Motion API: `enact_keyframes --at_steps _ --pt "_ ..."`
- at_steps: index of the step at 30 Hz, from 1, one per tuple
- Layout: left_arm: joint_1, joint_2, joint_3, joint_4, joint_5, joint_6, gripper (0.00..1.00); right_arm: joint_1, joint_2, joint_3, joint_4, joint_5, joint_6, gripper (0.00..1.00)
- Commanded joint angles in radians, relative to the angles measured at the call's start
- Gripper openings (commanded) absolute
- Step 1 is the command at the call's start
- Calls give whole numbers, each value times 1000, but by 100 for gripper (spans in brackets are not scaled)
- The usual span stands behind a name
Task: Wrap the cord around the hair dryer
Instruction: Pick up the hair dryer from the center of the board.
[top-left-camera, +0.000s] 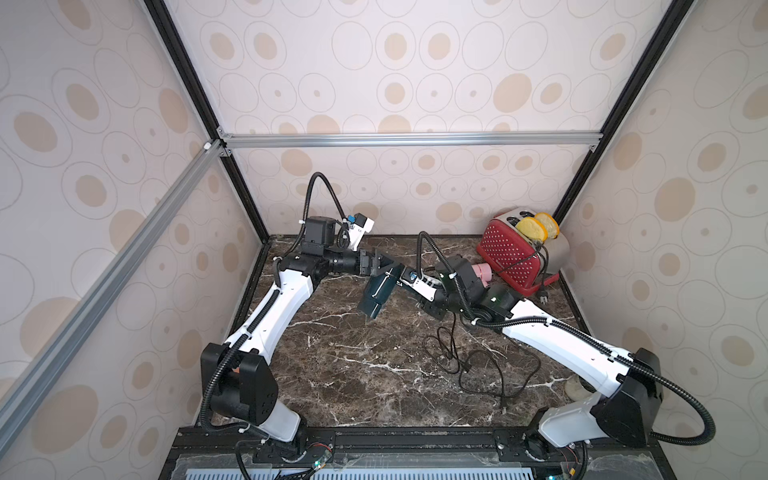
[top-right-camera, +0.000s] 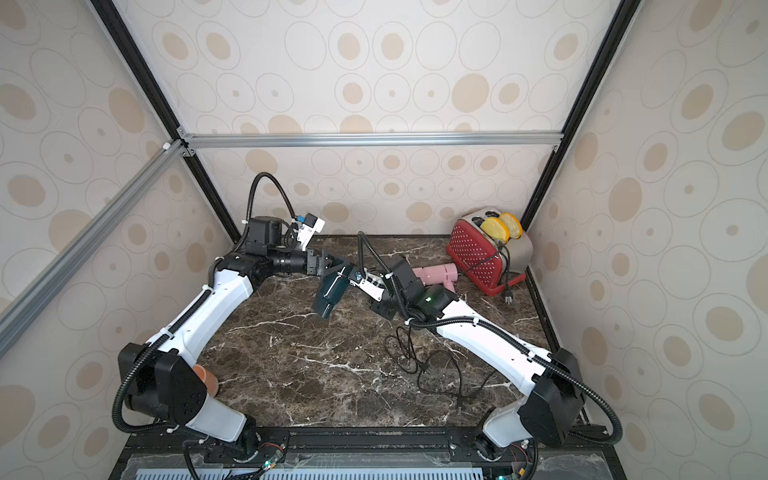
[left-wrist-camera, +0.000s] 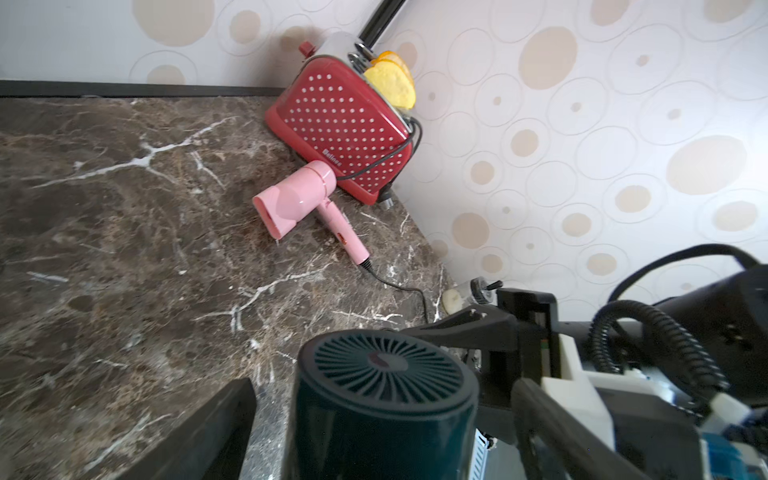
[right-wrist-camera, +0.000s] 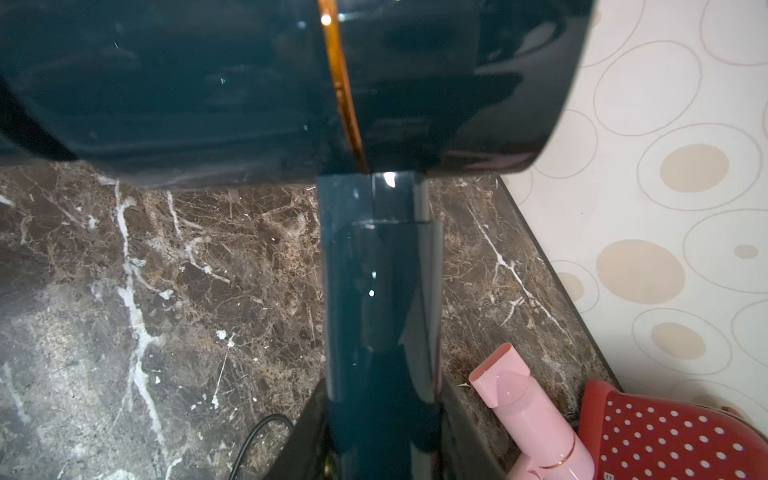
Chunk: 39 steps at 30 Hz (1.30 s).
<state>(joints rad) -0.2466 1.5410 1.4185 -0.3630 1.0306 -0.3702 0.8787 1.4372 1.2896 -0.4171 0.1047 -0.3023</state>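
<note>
I have the dark teal hair dryer (top-left-camera: 376, 293) up off the counter (top-left-camera: 332, 374), hanging between my two arms with its nozzle tipped down. My right gripper (right-wrist-camera: 382, 440) is clamped on the handle (right-wrist-camera: 378, 291), which runs straight out from between its jaws in the right wrist view. My left gripper (top-left-camera: 386, 268) straddles the back of the barrel (left-wrist-camera: 382, 415) with its jaws spread and a gap on each side, so it grips nothing.

The shell is glossy hard plastic. I judge it stiff, fairly light, top-heavy at the barrel, and liable to twist in a pinch on the round part. The handle is the better hold because it is narrower and flatter.

The black cord (top-left-camera: 473, 361) lies in loose loops on the counter under my right arm, thin and limp. I would pinch it close to where it leaves the handle. A pink dryer (left-wrist-camera: 299, 199) by the red toaster (left-wrist-camera: 345, 124) trails its own cord that way, and I cannot tell which loops belong to which
</note>
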Motion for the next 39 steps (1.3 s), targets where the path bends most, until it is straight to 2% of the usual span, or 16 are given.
enact_keyframes --at_steps 1,17,21,25,26,30,38,39 --pt "4 -26 -7 79 103 -77 95 3 -34 38 58 23 -55 0" --pt "4 -45 -19 29 144 -43 80 3 -71 97 22 -2 -104 0" --pt "3 -50 -15 42 144 -54 70 4 -56 96 17 1 -113 0" --pt "-1 -52 -17 61 165 -79 55 3 -40 97 42 22 -118 0" --pt "-3 -52 -19 62 168 -82 54 3 -35 102 46 24 -120 0" --pt "-21 -55 -31 55 183 -88 66 3 -17 124 59 19 -131 0" --pt "-32 -52 -21 1 217 -53 67 2 0 156 27 -21 -212 0" --pt "-32 -50 -17 0 220 -52 69 3 -4 153 23 -38 -233 0"
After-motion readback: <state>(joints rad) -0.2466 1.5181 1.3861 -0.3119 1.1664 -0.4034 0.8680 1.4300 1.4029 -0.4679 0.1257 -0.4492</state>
